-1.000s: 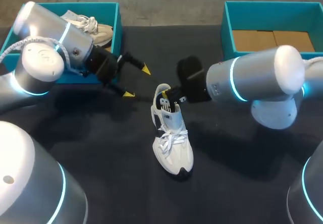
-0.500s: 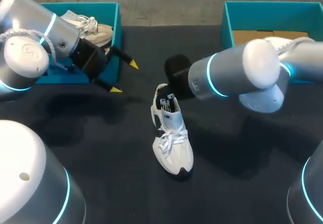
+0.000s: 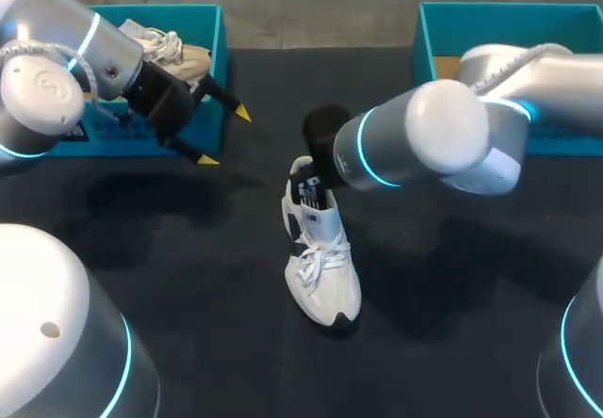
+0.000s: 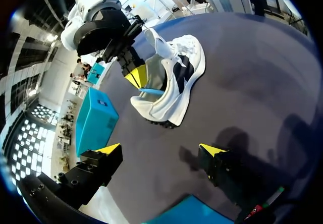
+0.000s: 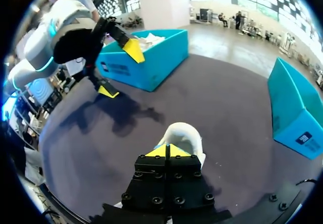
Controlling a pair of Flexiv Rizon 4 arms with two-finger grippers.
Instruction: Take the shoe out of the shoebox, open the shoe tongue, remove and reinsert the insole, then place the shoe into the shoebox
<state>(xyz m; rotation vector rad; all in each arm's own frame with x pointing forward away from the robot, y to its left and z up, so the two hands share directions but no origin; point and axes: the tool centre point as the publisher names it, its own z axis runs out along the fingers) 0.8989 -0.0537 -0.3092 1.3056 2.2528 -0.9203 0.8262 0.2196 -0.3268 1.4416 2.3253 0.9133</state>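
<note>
Under right hand (image 5: 165, 151) (pinched closed): shoe (image 5: 184, 134) opening

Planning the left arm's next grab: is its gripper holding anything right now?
No, the left gripper stands open, its two yellow tips wide apart with only the bare table showing between them.

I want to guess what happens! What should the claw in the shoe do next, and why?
Probably the right claw should pull gently up and back. Its tips are shut together in the heel opening of the shoe beside a thin blue strip, maybe the insole, while the left claw hangs open near the box.
</note>
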